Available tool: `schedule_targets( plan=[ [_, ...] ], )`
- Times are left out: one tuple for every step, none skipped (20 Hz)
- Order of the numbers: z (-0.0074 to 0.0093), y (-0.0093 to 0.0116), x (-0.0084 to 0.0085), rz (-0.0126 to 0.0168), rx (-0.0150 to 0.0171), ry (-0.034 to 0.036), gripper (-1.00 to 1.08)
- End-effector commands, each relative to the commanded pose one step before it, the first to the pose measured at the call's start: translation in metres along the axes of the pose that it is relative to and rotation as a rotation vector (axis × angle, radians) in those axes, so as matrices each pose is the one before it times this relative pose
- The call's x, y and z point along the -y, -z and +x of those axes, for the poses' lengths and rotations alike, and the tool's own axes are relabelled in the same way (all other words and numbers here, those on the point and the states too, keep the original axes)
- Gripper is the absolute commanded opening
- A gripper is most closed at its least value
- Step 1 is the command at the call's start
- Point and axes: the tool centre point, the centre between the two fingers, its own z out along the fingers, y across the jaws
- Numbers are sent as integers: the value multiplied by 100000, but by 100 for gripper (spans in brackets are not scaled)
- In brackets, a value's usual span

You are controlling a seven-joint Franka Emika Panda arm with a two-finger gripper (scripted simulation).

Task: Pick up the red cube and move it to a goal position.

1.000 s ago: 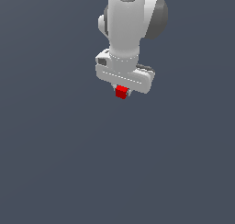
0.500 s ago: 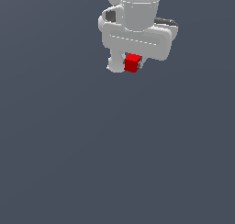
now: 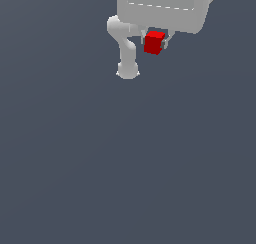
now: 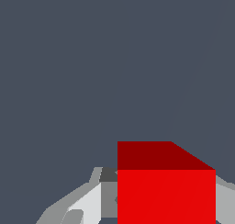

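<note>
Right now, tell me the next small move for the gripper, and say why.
Probably keep the gripper shut and carry on toward the goal. The red cube sits between the fingers in both views, so the pick looks done. No goal marker shows in either view, so I cannot tell which direction to take.

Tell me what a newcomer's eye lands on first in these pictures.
The bright red cube jumps out first, pinched between the fingers of the white gripper near the top of the exterior view, against plain dark grey. In the wrist view the same cube looms large, with a grey finger beside it.
</note>
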Motion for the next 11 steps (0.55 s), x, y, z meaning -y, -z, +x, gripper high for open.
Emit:
schedule_targets(
  plan=[
    [-222, 1045, 209, 17, 98, -14, -100],
    [-57, 287, 70, 0, 0, 0, -100],
    [-45, 235, 59, 0, 0, 0, -100],
    [-32, 184, 49, 0, 0, 0, -100],
    [-19, 132, 38, 0, 0, 0, -100],
    [-5, 81, 27, 0, 0, 0, -100],
    [8, 29, 17, 0, 0, 0, -100],
    [21, -22, 6, 0, 0, 0, -100],
    [33, -70, -5, 0, 0, 0, -100],
    [25, -66, -8, 0, 0, 0, -100],
    [9, -25, -4, 0, 0, 0, -100]
  ],
)
